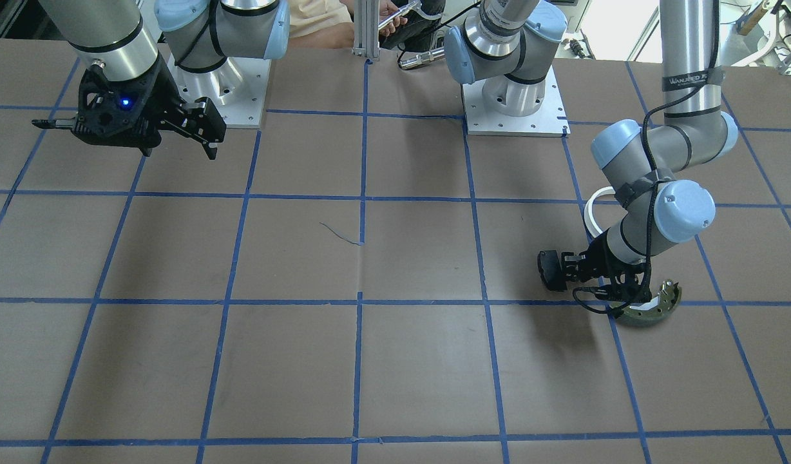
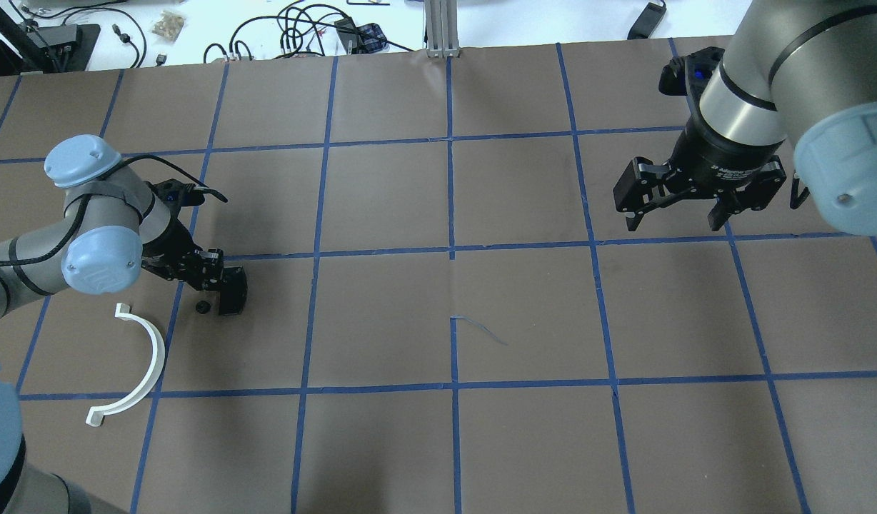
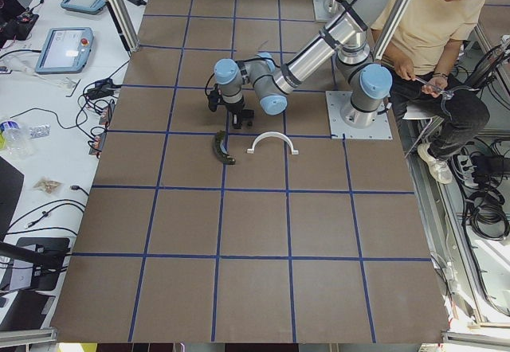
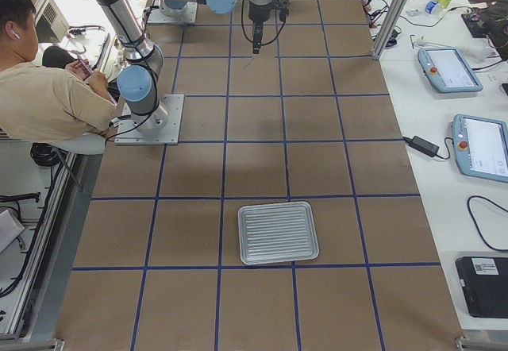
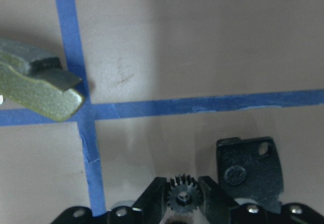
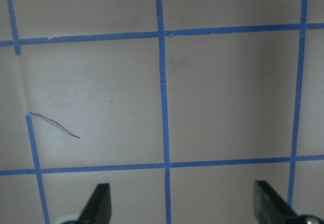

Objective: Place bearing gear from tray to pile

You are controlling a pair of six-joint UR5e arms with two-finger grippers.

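The left claw [image 5: 183, 183] is narrowed onto the small black toothed bearing gear [image 5: 183, 197], low over the brown table [image 2: 524, 314] gridded with blue tape. Just beside the gear lies the small black rectangular brake pad [image 5: 250, 171]. The olive-green curved brake shoe [image 5: 40, 92] and the white plastic half-ring [image 2: 142, 357] lie near. The ribbed silver metal tray [image 4: 278, 232] sits well apart. The right claw [image 2: 674, 223] hangs spread wide. In the front view the left arm hides part of the half-ring.

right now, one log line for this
left gripper: shut on bearing gear, low beside brake pad | right gripper: open, holding nothing | phase: placing
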